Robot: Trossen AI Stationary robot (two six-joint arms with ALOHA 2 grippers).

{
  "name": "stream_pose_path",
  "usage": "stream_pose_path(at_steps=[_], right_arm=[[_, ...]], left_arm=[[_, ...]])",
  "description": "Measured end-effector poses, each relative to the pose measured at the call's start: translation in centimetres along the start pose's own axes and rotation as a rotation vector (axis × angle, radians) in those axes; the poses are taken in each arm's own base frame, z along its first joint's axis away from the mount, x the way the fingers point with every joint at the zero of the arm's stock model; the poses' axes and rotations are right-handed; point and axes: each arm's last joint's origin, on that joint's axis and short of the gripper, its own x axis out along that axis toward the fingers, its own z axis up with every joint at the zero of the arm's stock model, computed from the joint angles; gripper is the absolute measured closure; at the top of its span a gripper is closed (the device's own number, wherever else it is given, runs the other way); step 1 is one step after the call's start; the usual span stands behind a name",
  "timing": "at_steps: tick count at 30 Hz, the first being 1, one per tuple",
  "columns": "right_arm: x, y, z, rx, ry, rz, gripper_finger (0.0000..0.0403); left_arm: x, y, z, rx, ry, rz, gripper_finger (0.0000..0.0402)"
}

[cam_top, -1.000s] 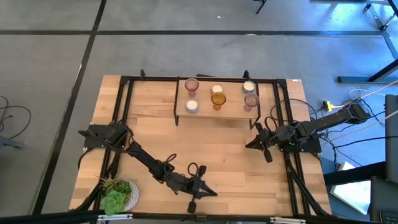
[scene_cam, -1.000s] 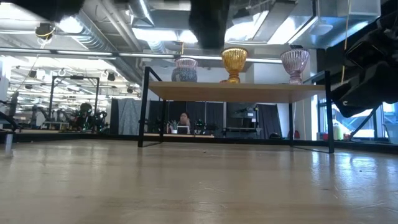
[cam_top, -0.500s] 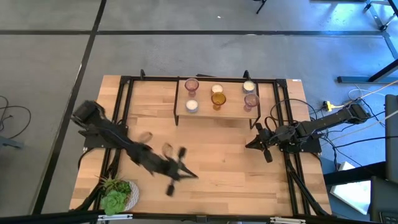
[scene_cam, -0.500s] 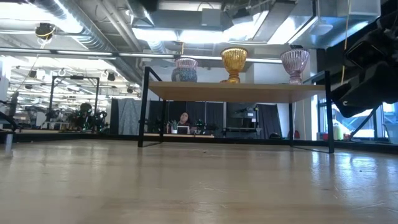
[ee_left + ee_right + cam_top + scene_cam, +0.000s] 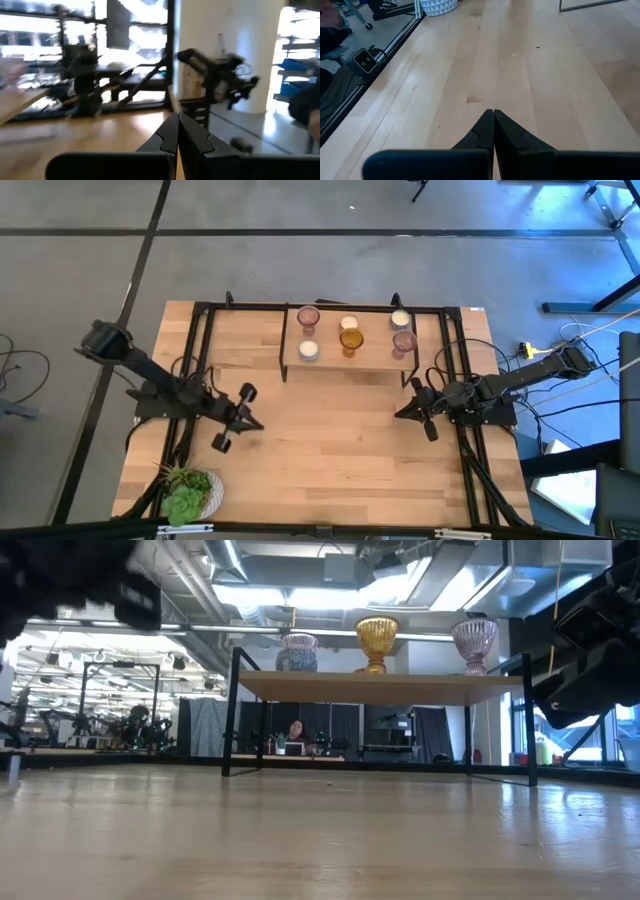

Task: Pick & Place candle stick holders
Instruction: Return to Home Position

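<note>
low view | left arm (image 5: 75,580) blurred | right arm (image 5: 595,640) cut at edge | candle stick holders (image 5: 377,640): two hidden

Left gripper (image 5: 256,423), fingers together, points right from a bent arm. Right gripper (image 5: 401,413), fingers together too, points left, arm folded.

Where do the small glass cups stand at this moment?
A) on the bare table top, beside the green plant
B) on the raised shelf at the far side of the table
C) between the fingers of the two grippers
B: the high view shows all six cups on the shelf, the amber cup among them.
</note>
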Motion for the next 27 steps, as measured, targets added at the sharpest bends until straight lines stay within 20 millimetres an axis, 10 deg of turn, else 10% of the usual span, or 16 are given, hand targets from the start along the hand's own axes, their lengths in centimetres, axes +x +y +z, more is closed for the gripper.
stream_pose_path(at_steps=[27], right_arm=[[0.0, 0.0, 0.0, 0.000, 0.001, -0.001, 0.0398]], left_arm=[[-5.6, 1.7, 1.5, 0.042, 0.156, 0.141, 0.0400]])
